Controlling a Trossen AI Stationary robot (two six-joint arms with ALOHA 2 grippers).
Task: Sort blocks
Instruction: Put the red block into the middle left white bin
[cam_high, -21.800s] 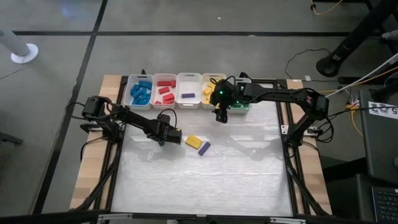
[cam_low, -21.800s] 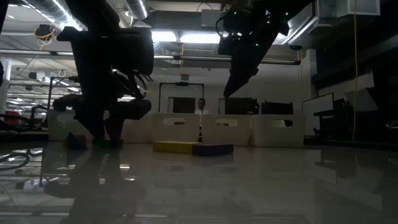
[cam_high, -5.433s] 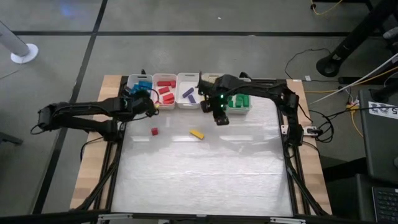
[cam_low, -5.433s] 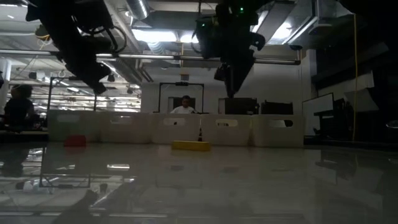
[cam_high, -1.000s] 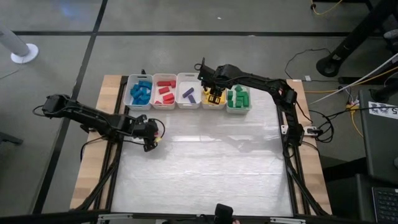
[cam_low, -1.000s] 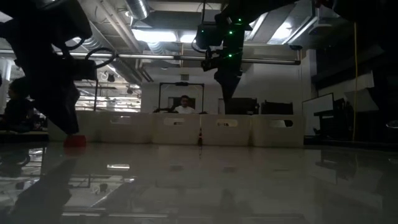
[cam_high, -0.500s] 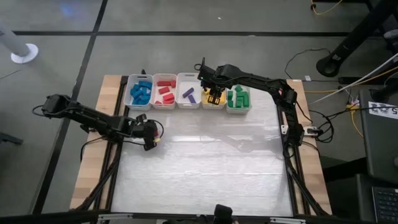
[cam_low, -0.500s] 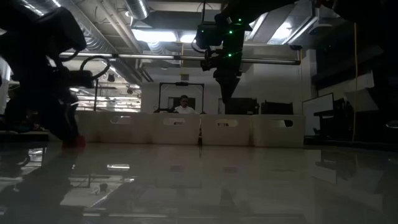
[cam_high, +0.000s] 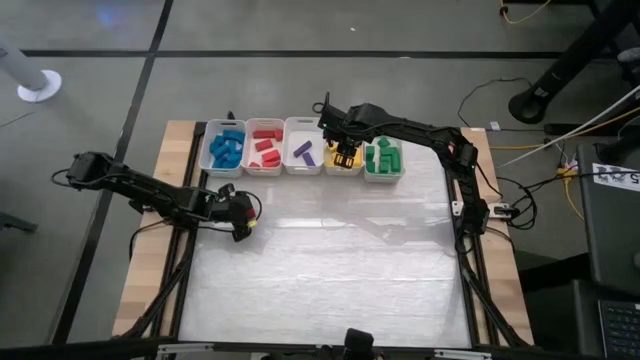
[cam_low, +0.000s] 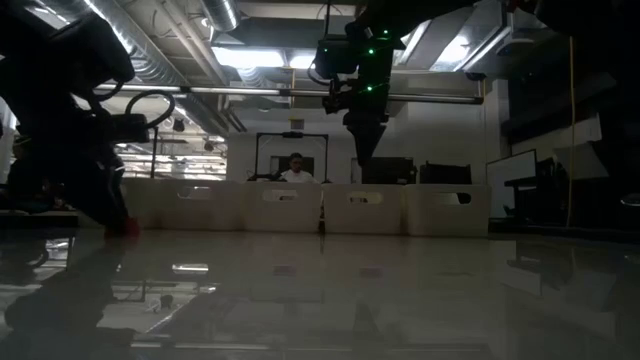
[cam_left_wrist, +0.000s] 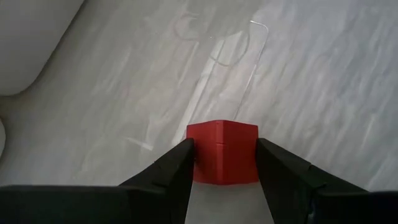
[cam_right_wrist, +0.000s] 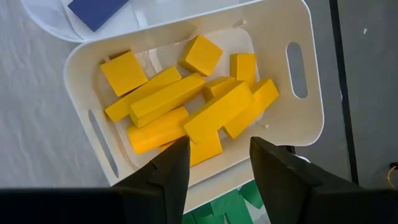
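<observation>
Your left gripper (cam_left_wrist: 219, 163) is clamped on a small red cube-shaped block (cam_left_wrist: 222, 151), one dark finger (cam_left_wrist: 172, 167) pressed against each side of it, down at the pale table surface (cam_left_wrist: 311, 81). In the high view that gripper (cam_high: 243, 221) sits low over the table's left part, and the row of white rectangular plastic bins lies beyond it, well apart.

Your right gripper (cam_right_wrist: 214, 163) hangs with its fingers apart and nothing between them. Directly beneath it is the white plastic bin (cam_right_wrist: 308, 118) filled with yellow blocks (cam_right_wrist: 168, 99), bars and cubes heaped together. Beside that bin, one way, you can see a corner of a dark blue-purple block (cam_right_wrist: 96, 9) in the neighbouring bin; the other way, green blocks (cam_right_wrist: 227, 208) show just past the fingers.

From above, the right gripper (cam_high: 345, 152) is over the yellow bin, with the bin of blue blocks (cam_high: 227, 150), the bin of red blocks (cam_high: 265, 149), the purple bin (cam_high: 303, 151) and the green bin (cam_high: 383, 158) in line with it.
</observation>
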